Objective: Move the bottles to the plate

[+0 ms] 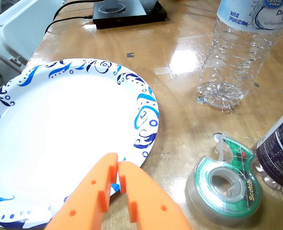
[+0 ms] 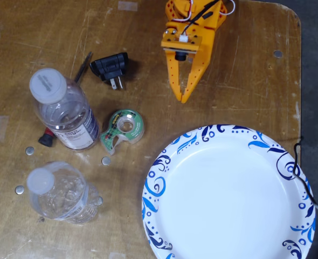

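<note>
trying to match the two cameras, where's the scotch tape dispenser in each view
Wrist view: the tape dispenser lies at lower right, right of the plate and just left of the dark-labelled bottle.
Fixed view: the tape dispenser lies left of centre, just right of the dark-labelled bottle and up-left of the plate.
Shared landmark: the dark-labelled bottle standing right beside it.
</note>
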Robot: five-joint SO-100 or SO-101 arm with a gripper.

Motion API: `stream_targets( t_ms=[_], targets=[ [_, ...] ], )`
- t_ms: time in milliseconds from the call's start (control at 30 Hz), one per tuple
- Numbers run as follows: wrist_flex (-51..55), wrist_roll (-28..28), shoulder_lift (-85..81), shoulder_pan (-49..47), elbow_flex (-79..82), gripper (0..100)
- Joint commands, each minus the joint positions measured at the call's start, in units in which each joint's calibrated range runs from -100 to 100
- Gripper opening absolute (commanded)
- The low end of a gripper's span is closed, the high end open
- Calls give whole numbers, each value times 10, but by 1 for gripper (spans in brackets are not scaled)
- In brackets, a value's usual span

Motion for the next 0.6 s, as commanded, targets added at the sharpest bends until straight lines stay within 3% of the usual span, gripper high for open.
stream_targets(
  t_ms=[0,567],
  targets=[
    [-5,75,-7,-27,4,1],
    [-11,79,-7,-23,4,1]
  ],
)
